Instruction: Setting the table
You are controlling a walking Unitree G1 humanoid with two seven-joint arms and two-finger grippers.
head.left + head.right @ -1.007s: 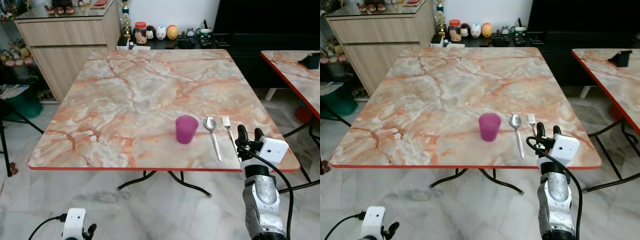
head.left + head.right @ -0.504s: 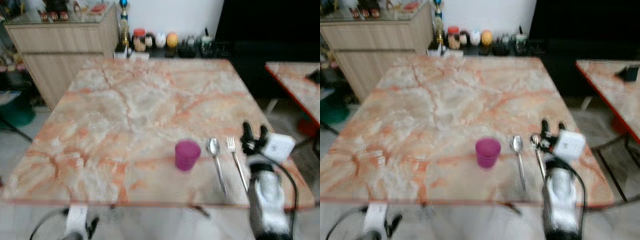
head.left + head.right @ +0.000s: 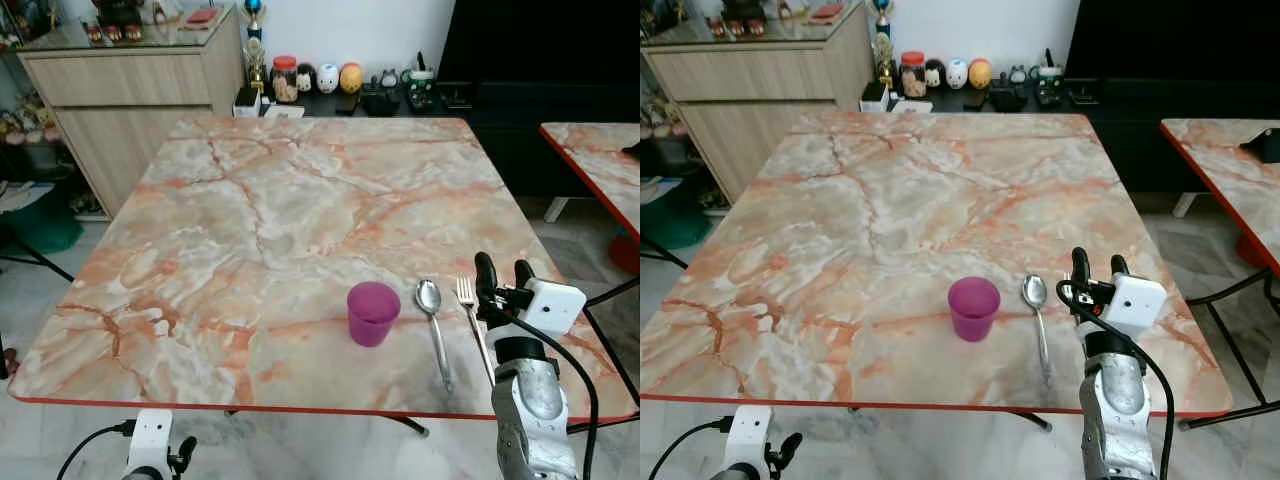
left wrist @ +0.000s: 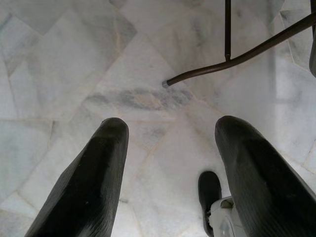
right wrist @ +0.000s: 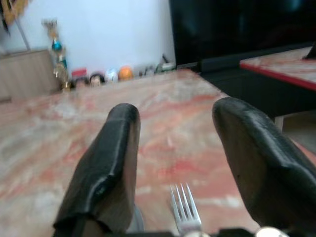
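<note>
The right gripper [image 3: 505,272] hovers over the table [image 3: 280,200], its 2 fingers spread wide and holding nothing. The fork [image 3: 467,298] lies just under it, its handle partly hidden by the arm. Beside the fork lie the spoon [image 3: 432,315] and the cup [image 3: 372,313]. The left gripper [image 4: 168,163] hangs open above the floor [image 4: 74,59], empty.

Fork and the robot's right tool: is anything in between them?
Nothing visible is. The right tool is open and hangs just over the fork, whose tines show between its two black fingers in the right wrist view. The spoon and purple cup lie off to its left.
</note>
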